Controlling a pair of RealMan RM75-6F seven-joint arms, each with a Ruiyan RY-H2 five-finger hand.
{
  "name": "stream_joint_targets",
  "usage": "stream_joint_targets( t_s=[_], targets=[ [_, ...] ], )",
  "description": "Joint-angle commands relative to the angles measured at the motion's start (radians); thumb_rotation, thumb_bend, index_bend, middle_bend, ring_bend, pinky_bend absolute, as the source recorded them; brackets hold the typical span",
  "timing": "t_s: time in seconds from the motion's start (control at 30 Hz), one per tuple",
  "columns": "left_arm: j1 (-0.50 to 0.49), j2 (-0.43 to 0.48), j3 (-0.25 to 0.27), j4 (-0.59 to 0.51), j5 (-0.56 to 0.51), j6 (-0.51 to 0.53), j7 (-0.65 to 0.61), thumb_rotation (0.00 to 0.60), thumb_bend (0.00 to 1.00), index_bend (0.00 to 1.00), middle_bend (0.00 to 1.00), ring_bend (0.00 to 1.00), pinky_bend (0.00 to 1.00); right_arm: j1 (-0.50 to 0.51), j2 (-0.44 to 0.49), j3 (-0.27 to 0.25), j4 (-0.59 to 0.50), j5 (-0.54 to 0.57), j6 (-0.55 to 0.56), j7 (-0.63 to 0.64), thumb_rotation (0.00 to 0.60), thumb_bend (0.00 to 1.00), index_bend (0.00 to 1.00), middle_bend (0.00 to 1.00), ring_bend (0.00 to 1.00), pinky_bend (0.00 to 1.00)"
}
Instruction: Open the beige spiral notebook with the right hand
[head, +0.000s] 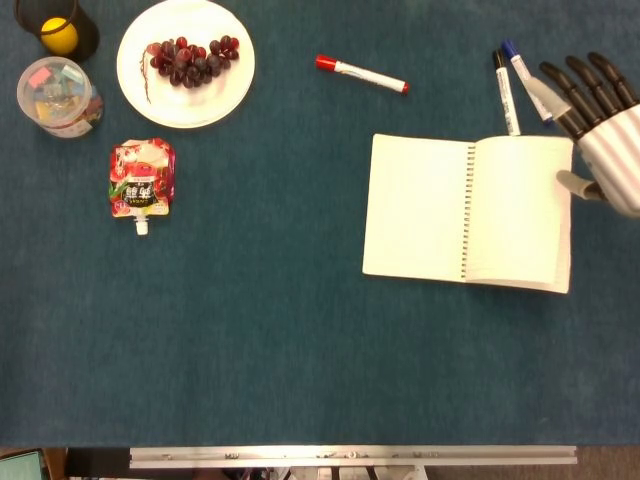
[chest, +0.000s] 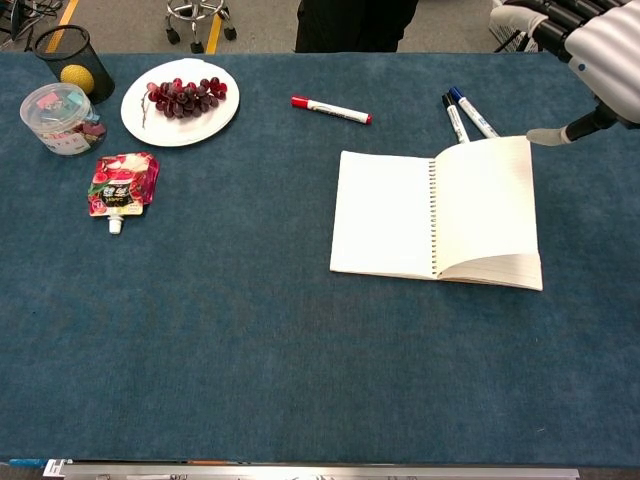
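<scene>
Fingers (head: 585, 85) spread and holding nothing, the right hand (head: 600, 130) hovers just off the notebook's right edge. That beige spiral notebook (head: 467, 212) lies open on the table (head: 300, 350), below two markers (head: 520, 80).

Open notebook (head: 467, 211) left of robot hand (head: 597, 123), before markers (head: 520, 86)
</scene>
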Motion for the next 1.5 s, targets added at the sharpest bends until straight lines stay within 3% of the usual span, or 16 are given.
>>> stream_joint_targets(
  t_s=[0.03, 0.3, 0.7, 0.97, 1.2, 1.5],
  targets=[
    [-0.004, -0.001, -0.001, 0.0, 0.001, -0.005, 0.002, 0.6, 0.41, 0.19, 0.15, 0.12, 0.09, -0.012, 0.0, -0.001, 0.012, 0.014, -0.011, 0.002, 0.6, 0.0, 0.06, 0.09, 0.0, 0.08],
    [-0.008, -0.006, 0.001, -0.001, 0.01, -0.007, 0.006, 0.6, 0.41, 0.18, 0.15, 0.12, 0.09, 0.006, -0.065, -0.008, 0.055, 0.016, -0.084, -0.028, 0.6, 0.0, 0.06, 0.09, 0.0, 0.08],
    [-0.003, -0.005, 0.004, 0.008, 0.007, -0.001, -0.005, 0.6, 0.41, 0.18, 0.15, 0.12, 0.09, 0.024, -0.21, -0.042, 0.237, 0.017, -0.187, -0.021, 0.6, 0.0, 0.06, 0.09, 0.0, 0.08],
    [-0.006, -0.01, 0.004, 0.015, 0.008, -0.006, -0.009, 0.6, 0.41, 0.18, 0.15, 0.12, 0.09, -0.019, -0.201, -0.083, 0.286, 0.01, -0.185, -0.011, 0.6, 0.01, 0.06, 0.09, 0.0, 0.08],
    [-0.007, -0.012, 0.003, 0.019, 0.007, -0.006, -0.013, 0.6, 0.41, 0.18, 0.15, 0.12, 0.09, -0.054, -0.191, -0.085, 0.318, 0.031, -0.18, 0.002, 0.6, 0.0, 0.06, 0.09, 0.0, 0.08],
    [-0.001, -0.007, 0.004, 0.015, 0.004, 0.003, -0.017, 0.6, 0.41, 0.18, 0.15, 0.12, 0.09, -0.028, -0.113, -0.044, 0.19, -0.03, -0.081, 0.115, 0.6, 0.01, 0.08, 0.1, 0.0, 0.08]
  ],
)
